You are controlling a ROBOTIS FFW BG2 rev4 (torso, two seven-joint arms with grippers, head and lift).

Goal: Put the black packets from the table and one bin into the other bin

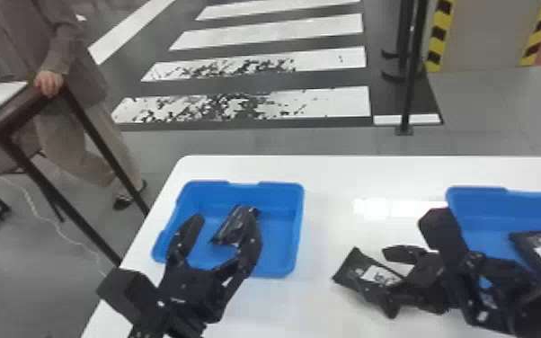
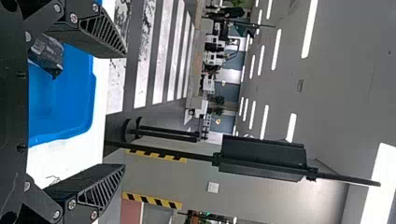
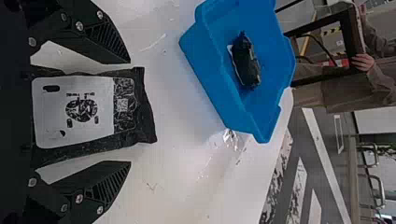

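Over the left-hand bin (image 1: pixel 297 224), here's the left gripper (image 1: pixel 225 216) with its fingers spread wide, and down in that blue bin, a bin packet (image 1: pixel 233 224) lies near one finger — nothing pinched between them. The left wrist view agrees: two fingers well apart, the packet's dark end peeping out beside one of them.

Across to the right gripper (image 1: pixel 388 284), low over the white table (image 1: pixel 328 171) between the two bins, and what a spot it has! A table packet (image 1: pixel 355 267) lies flat, white label up, right between its parted fingers. The right wrist view shows bare table on both sides of that packet, so no squeeze on it at all, though its near end is hidden by the gripper.

Over at the right, another blue one, the right-hand bin (image 1: pixel 476 202), holds a labelled packet (image 1: pixel 525 242) of its own, the right arm crossing in front of that bin. Out beyond the table, white stripes (image 1: pixel 274 27) run across the dark floor, with a black post (image 1: pixel 409 90) standing near them
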